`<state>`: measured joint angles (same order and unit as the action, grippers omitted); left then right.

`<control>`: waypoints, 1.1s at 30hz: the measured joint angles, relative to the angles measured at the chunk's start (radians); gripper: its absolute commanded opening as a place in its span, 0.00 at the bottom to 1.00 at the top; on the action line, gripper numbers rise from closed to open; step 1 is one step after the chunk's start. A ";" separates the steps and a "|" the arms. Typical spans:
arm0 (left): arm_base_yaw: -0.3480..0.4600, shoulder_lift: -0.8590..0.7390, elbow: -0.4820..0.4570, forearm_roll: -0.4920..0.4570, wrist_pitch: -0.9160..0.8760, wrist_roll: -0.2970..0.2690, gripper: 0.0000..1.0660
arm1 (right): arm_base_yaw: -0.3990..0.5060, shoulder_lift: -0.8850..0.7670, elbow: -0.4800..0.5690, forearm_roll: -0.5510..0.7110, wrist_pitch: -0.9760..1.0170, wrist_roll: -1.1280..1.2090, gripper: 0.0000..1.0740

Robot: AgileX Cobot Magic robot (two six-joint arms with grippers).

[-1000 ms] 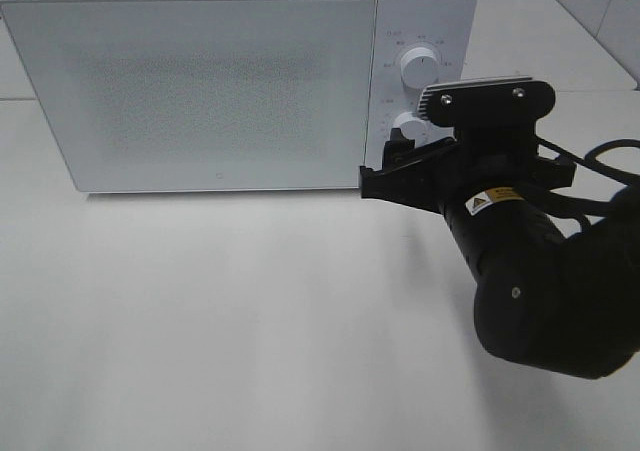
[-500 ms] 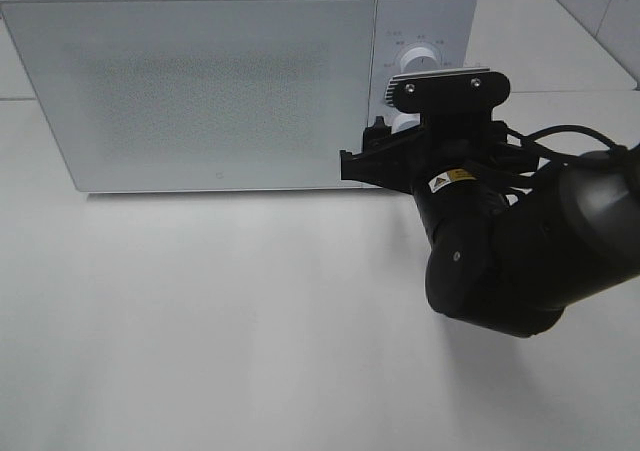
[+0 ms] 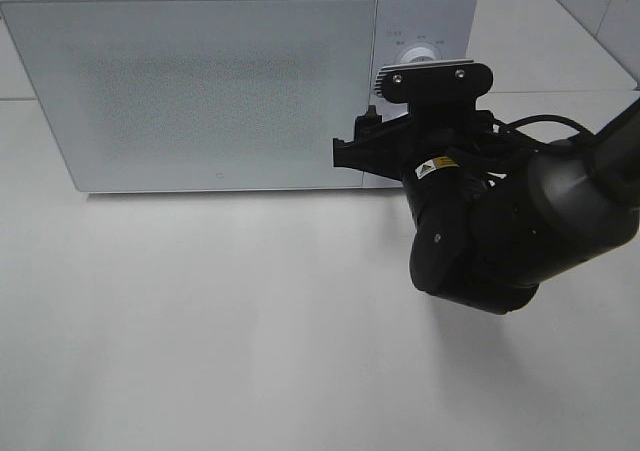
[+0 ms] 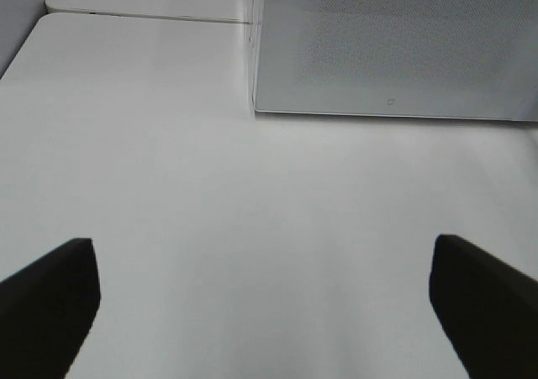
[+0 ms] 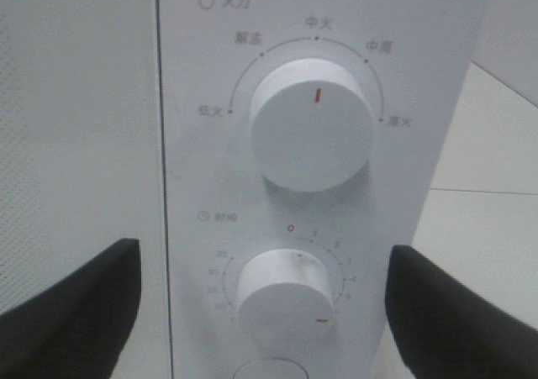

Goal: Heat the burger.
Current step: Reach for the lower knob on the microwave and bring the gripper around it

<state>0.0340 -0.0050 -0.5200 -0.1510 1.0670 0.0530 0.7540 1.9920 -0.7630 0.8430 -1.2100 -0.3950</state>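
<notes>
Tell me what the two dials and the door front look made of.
Upper dial: seemingly moulded white plastic, smooth and matt, with soft even shading and a red marker line. Lower dial: same look, with faint smudges on its face. Door front: smooth white panel, glass or plastic, cannot tell; a fine dotted mesh shows through.

Reaches forward with the right hand (image 5: 261, 265), fingers (image 5: 67, 312) spread wide, gripping nothing; holds the left hand (image 4: 261, 257) equally agape, empty.

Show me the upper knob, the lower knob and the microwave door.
upper knob (image 5: 313, 125), right wrist view, its front face.
lower knob (image 5: 284, 291), right wrist view, its front face.
microwave door (image 3: 200, 91), exterior high view, dotted window.
</notes>
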 measured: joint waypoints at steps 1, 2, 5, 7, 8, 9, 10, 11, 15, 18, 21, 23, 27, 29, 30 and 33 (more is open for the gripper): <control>0.000 0.000 0.000 0.000 0.000 0.000 0.94 | -0.006 0.001 0.000 -0.005 0.000 0.000 0.71; 0.000 0.000 0.000 0.000 0.000 0.000 0.94 | -0.006 0.001 0.000 -0.005 0.000 0.000 0.71; 0.000 0.000 0.000 0.000 0.000 0.000 0.94 | -0.027 0.014 -0.004 -0.013 0.001 0.000 0.71; 0.000 0.000 0.000 0.000 0.000 0.000 0.94 | -0.029 0.020 -0.010 -0.014 0.000 0.000 0.71; 0.000 0.000 0.000 0.000 0.000 0.000 0.94 | -0.030 0.033 -0.024 -0.025 0.000 0.000 0.71; 0.000 0.000 0.000 0.000 0.000 0.000 0.94 | -0.030 0.053 -0.039 -0.034 0.003 0.000 0.71; 0.000 0.000 0.000 0.000 0.000 0.000 0.94 | -0.030 0.053 -0.039 -0.034 0.003 0.000 0.71; 0.000 0.000 0.000 0.000 0.000 0.000 0.94 | -0.030 0.061 -0.044 -0.035 0.005 0.000 0.71; 0.000 0.000 0.000 0.000 0.000 0.000 0.94 | -0.030 0.084 -0.064 -0.037 0.025 0.000 0.71; 0.000 0.000 0.000 0.000 0.000 0.000 0.94 | -0.036 0.086 -0.067 -0.039 0.025 0.000 0.71; 0.000 0.000 0.000 0.000 0.000 0.000 0.94 | -0.054 0.087 -0.067 -0.039 0.029 0.001 0.71; 0.000 0.000 0.000 0.000 0.000 0.000 0.94 | -0.062 0.088 -0.068 -0.038 0.031 0.001 0.71; 0.000 0.000 0.000 0.000 0.000 0.000 0.94 | -0.066 0.088 -0.068 -0.038 0.034 0.001 0.71; 0.000 0.000 0.000 0.000 0.000 0.000 0.94 | -0.066 0.088 -0.069 -0.040 0.036 0.001 0.71; 0.000 0.000 0.000 0.000 0.000 0.000 0.94 | -0.066 0.089 -0.071 -0.041 0.037 0.001 0.71; 0.000 0.000 0.000 0.000 0.000 0.000 0.94 | -0.073 0.099 -0.089 -0.054 0.055 0.001 0.71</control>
<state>0.0340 -0.0050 -0.5200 -0.1510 1.0670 0.0530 0.6810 2.0910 -0.8520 0.7890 -1.1550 -0.3940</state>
